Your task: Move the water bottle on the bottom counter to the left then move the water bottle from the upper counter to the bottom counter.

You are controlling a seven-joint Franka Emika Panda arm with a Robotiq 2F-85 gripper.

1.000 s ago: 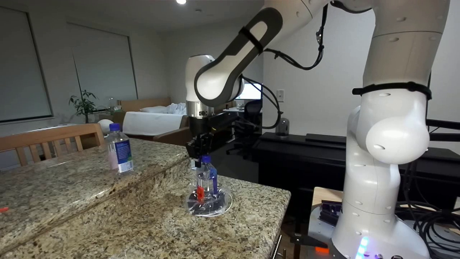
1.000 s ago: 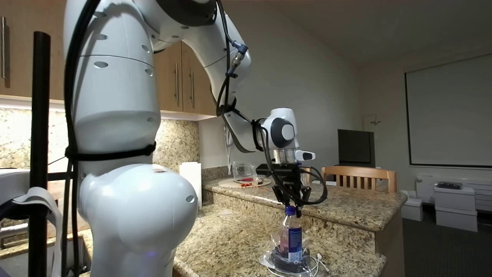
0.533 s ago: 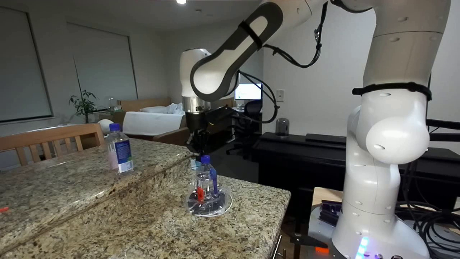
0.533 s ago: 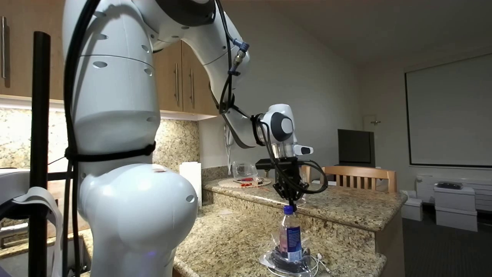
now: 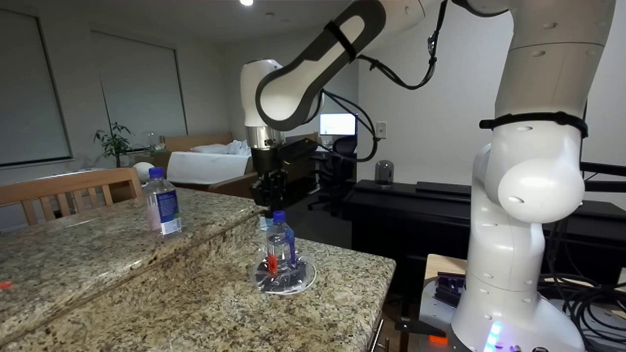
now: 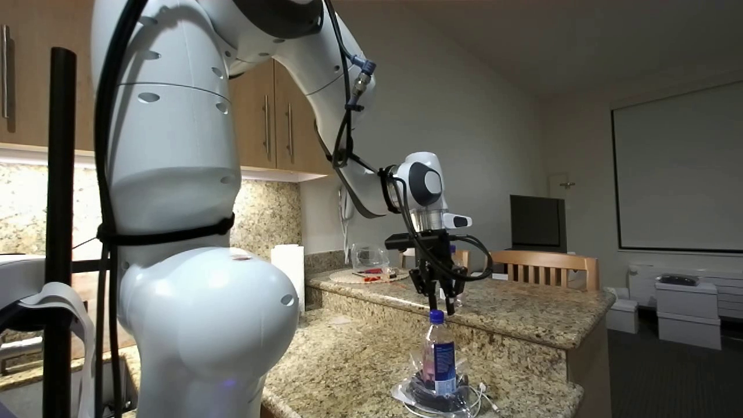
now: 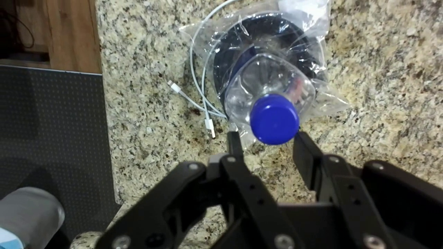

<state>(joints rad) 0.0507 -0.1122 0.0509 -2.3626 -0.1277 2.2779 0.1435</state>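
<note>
The water bottle on the bottom counter (image 5: pixel 279 244) is clear plastic with a blue cap and a reddish-orange patch low on its side. It stands upright on a bagged dark coil on the bottom counter (image 5: pixel 220 313). My gripper (image 6: pixel 442 306) hangs just above and beside its cap, jaws parted and holding nothing. In the wrist view the cap appears just beyond the gripper (image 7: pixel 265 136), near the right fingertip. The water bottle from the upper counter (image 5: pixel 167 208), with a blue label, stands upright on the upper counter (image 5: pixel 88 249); in an exterior view my gripper mostly covers it.
A white cable (image 7: pixel 193 65) lies around the plastic bag (image 7: pixel 322 97). The raised ledge's step (image 6: pixel 511 348) runs close behind the lower bottle. On the ledge are a round mat (image 6: pixel 342 277) with small red items and, behind it, a wooden chair (image 5: pixel 73 188).
My gripper has risen off the lower bottle's cap. Its jaws came together half a second ago and now stand apart again. Both bottles remain standing.
</note>
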